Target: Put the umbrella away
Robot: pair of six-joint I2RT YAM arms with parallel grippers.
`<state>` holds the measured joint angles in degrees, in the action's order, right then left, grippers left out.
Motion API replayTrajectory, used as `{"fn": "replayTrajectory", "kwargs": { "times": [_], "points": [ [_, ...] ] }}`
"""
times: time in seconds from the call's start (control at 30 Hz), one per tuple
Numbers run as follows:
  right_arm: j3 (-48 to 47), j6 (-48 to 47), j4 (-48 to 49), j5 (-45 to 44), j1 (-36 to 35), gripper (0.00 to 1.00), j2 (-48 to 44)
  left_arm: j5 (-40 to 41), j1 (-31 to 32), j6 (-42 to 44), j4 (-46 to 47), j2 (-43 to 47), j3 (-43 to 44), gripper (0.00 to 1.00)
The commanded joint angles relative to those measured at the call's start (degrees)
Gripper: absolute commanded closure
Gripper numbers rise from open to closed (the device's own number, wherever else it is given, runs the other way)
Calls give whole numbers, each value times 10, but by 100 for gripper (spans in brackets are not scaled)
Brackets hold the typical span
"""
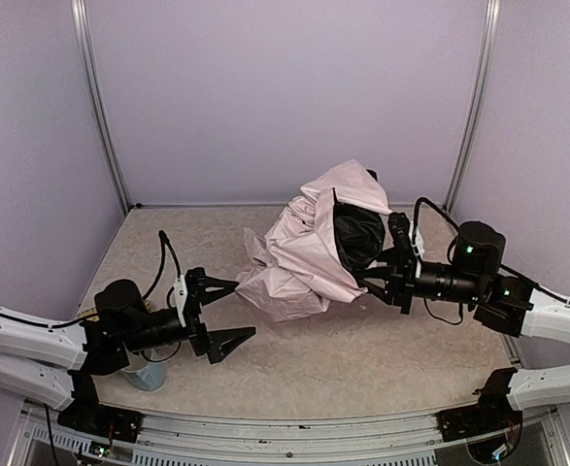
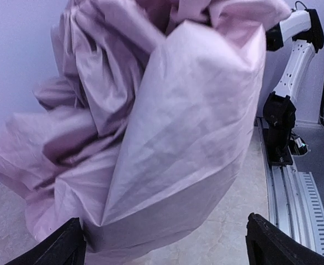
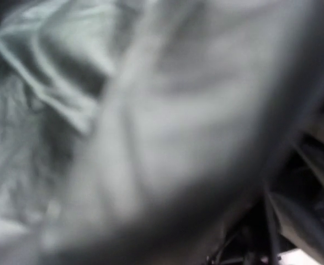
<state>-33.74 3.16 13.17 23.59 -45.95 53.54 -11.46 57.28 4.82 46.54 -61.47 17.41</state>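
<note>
The umbrella [image 1: 299, 262] is pictured collapsed in a loose bundle held up above the table [image 1: 382, 354] by the right gripper, right of the table's middle and toward its back edge. Its pale pink fabric is bunched and creased. The bundle's long axis is held on a slant, from the table's middle toward its back right corner. The black lining [image 1: 357, 238] is exposed at the bundle's right end, so the canopy's mouth is turned toward the table's right side.

The left arm [image 1: 22, 340] is extended well above the table's near left part, its forearm held almost level and aimed at the table's middle. The right arm [image 1: 450, 283] is extended from the table's right side, its elbow raised and its forearm held level.

The left gripper [image 1: 228, 311] is spread wide, and nothing is held in it. It is rolled so that one finger is set toward the table's back and the other toward its near edge. The farther tip is just short of the pink fabric. In the left wrist view, the black fingertips [image 2: 62, 248] are shown at the bottom corners, with fabric filling the frame above them.

The right gripper [image 1: 370, 282] is closed on the bundle where pink meets black. Its wrist view is filled with blurred cloth, and the umbrella's fabric is clamped between the fingers.

A small pale blue object [image 1: 149, 377] is seen near the table's near left corner, partly hidden under the left arm.
</note>
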Motion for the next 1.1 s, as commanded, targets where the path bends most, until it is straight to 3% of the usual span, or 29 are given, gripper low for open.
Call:
{"fn": "replayTrajectory", "kwargs": {
  "times": [0.0,0.1,0.17,0.3,0.37,0.4,0.8,0.93,1.07],
  "points": [
    [-65,-65,-101,40,3,100,-12,23,-5,32,2,-66,40,2],
    [-102,-78,-146,81,2,100,-1,41,-7,46,-7,-100,71,7],
    [-118,-84,-156,102,2,100,2,32,-8,57,-12,-118,89,17],
    [-141,-88,-162,157,2,100,12,1,-11,75,22,-170,90,55],
    [-157,-89,-174,174,2,100,24,3,-12,77,41,-213,100,82],
    [-162,-88,-178,182,2,100,28,7,-13,78,43,-228,110,88],
    [-114,-70,-187,242,-63,100,12,-6,-52,95,101,-372,246,90],
    [-65,-60,-179,199,-86,100,9,-37,-59,105,96,-408,296,89],
    [25,-13,-93,160,-106,100,22,-54,-64,104,104,-437,313,88]
  ]
}}
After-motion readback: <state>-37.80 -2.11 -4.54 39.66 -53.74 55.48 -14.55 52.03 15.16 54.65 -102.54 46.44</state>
